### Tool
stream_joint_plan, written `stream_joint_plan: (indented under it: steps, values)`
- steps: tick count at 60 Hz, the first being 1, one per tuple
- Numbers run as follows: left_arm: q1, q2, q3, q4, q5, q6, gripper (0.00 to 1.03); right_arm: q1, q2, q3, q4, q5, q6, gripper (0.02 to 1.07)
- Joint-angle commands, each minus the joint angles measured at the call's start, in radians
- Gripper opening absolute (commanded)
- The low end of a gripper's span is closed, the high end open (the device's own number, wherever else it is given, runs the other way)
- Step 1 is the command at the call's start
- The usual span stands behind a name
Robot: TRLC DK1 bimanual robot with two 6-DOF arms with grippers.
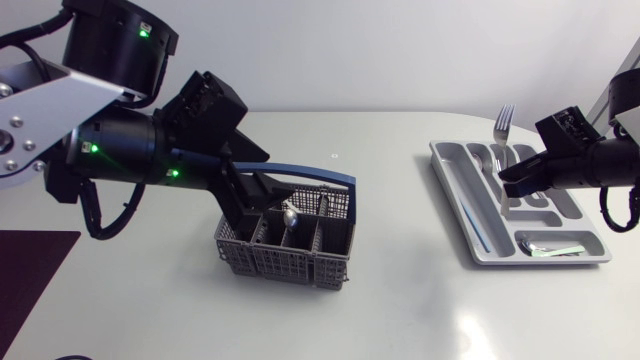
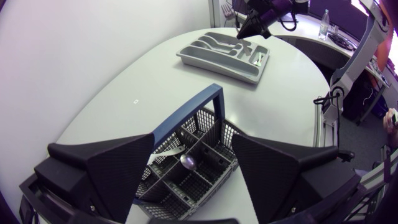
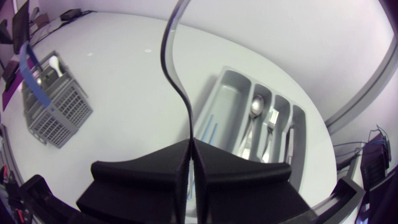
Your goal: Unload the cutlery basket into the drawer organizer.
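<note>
Worktop carries both containers, well apart. On my right is the grey organizer, with a lying spoon in its end slot and more cutlery in the long slots. On my left is the grey basket with a blue handle, holding an upright spoon, bowl up, and a white-handled piece. My left tool is spread wide over the basket, gripping nothing. My right tool is clamped on a fork, tines up, above the organizer.

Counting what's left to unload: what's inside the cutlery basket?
One spoon stands in a middle cell of the cutlery basket, along with a white-handled piece. The left gripper covers the side cells, so more may be hidden there.
</note>
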Motion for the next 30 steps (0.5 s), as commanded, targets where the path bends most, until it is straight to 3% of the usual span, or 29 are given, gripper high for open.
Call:
stream_joint_plan:
  steps: [1,13,30]
  values:
    - [0.016,-0.022,-0.047,0.014,-0.012,0.025,0.87,-0.036,0.082,0.059,0.038,0.033,0.051,0.08]
    - [0.016,-0.033,-0.090,0.020,-0.038,0.029,0.87,-0.131,0.301,0.206,0.104,0.127,0.117,0.08]
    - [0.015,-0.072,-0.133,0.025,-0.059,0.031,0.87,-0.118,0.488,0.305,0.226,0.309,0.176,0.08]
